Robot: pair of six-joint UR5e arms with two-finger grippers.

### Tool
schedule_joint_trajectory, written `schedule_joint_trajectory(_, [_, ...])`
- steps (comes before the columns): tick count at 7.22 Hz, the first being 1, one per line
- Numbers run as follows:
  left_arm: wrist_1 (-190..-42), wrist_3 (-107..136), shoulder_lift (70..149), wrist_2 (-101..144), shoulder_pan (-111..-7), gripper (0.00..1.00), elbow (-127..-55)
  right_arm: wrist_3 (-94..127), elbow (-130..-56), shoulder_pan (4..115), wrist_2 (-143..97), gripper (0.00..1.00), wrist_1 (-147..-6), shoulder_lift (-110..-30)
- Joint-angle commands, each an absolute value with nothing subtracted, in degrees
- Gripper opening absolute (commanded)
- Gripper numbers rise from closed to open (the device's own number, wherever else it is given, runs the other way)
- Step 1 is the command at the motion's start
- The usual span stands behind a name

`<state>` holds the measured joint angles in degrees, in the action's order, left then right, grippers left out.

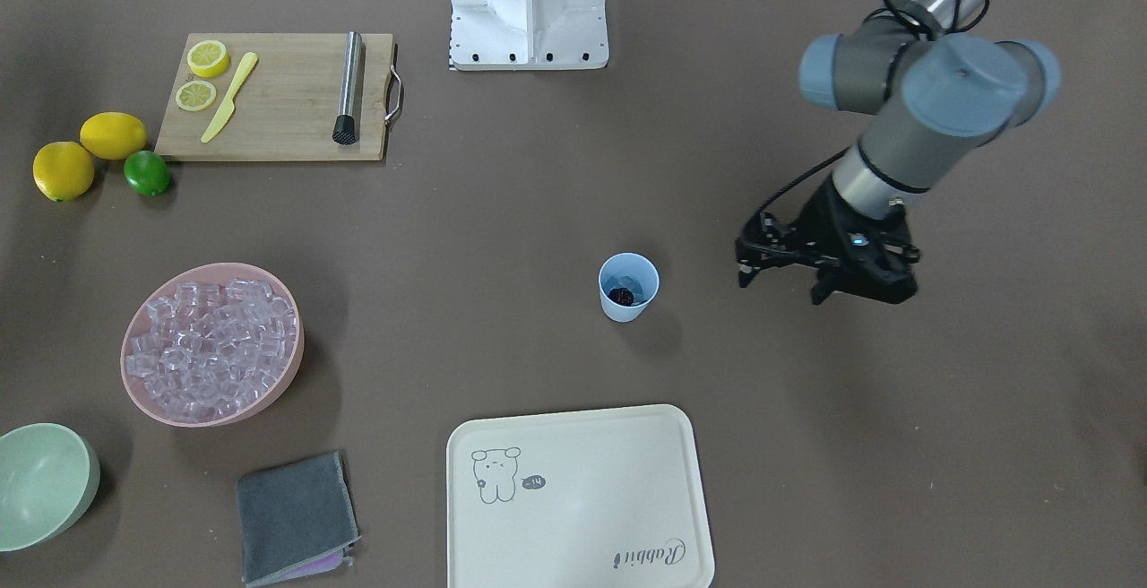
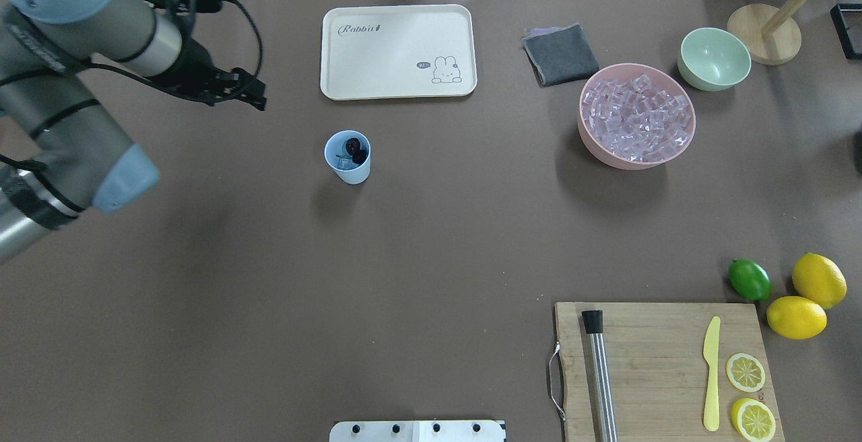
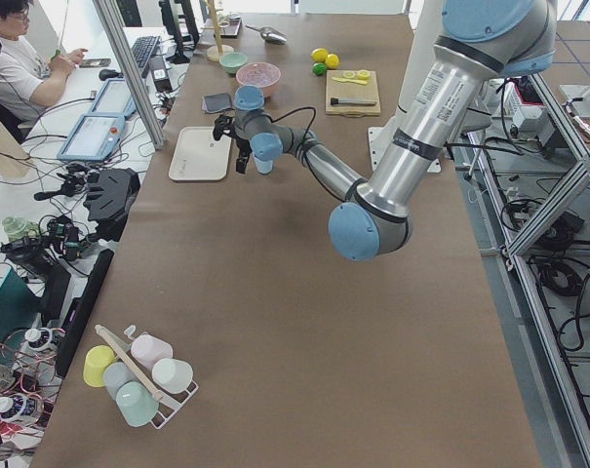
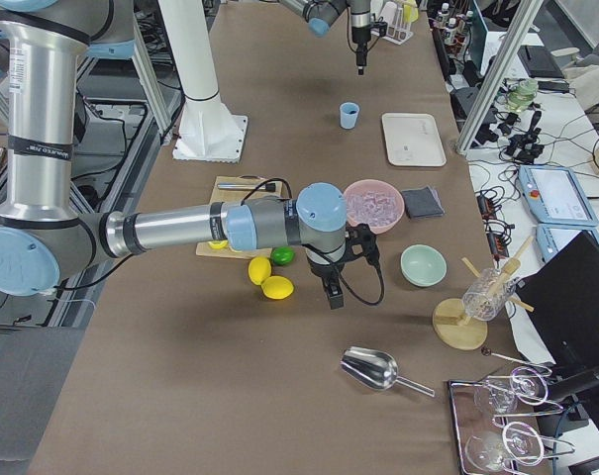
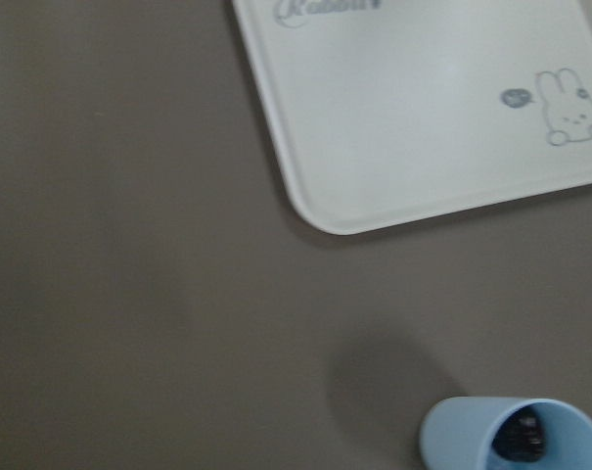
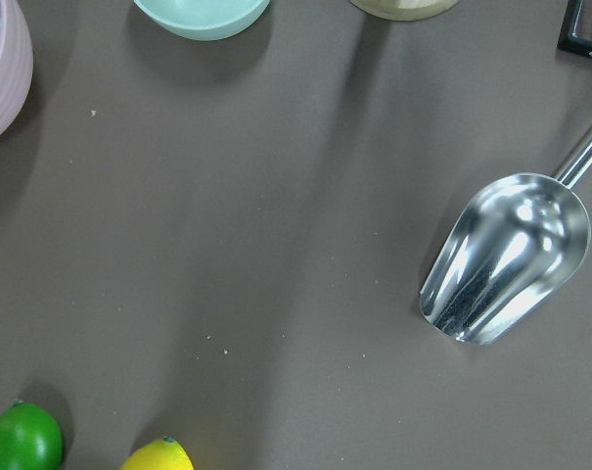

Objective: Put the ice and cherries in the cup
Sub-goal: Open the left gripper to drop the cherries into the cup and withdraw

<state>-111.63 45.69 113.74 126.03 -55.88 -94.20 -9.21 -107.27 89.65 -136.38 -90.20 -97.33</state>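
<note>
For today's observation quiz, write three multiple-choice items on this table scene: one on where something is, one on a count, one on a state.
1. Where are the dark red cherries?
A) in the small light-blue plastic cup
B) on the cream rectangular tray
C) in the pale-green bowl

2. How many whole yellow lemons lie by the green lime?
A) one
B) two
C) four

3. What state is the wide pink bowl in?
A) empty
B) heaped with clear ice cubes
C) overturned

Key:
1 A, dark fruit shows inside the cup's rim.
2 B, two lemons sit together next to the lime.
3 B, the bowl stands upright, full of cubes.
</note>
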Motion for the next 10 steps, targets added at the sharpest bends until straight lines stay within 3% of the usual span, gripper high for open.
schedule_joint_trajectory(1, [-111.5, 38.8, 101.0, 132.5, -66.7, 0.97, -100.0, -9.1, -107.3, 89.6, -136.5, 0.99, -90.4, -96.7])
schedule_joint_trajectory(3, [-111.7, 23.2, 90.9, 135.4, -72.7, 0.97, -100.7, -9.1, -107.2, 89.6, -136.0, 0.99, -90.3, -96.2])
schedule_joint_trajectory(5, [-112.1, 17.2, 86.9, 140.0, -77.8, 0.97, -98.4, -9.2, -107.2, 89.3, -136.0, 0.99, -90.3, -95.5])
schedule_joint_trajectory(10, [-111.4, 20.7, 89.7, 131.4, -80.6, 0.97, -96.4, -9.2, -107.3, 89.2, -134.9, 0.99, -90.0, -94.9])
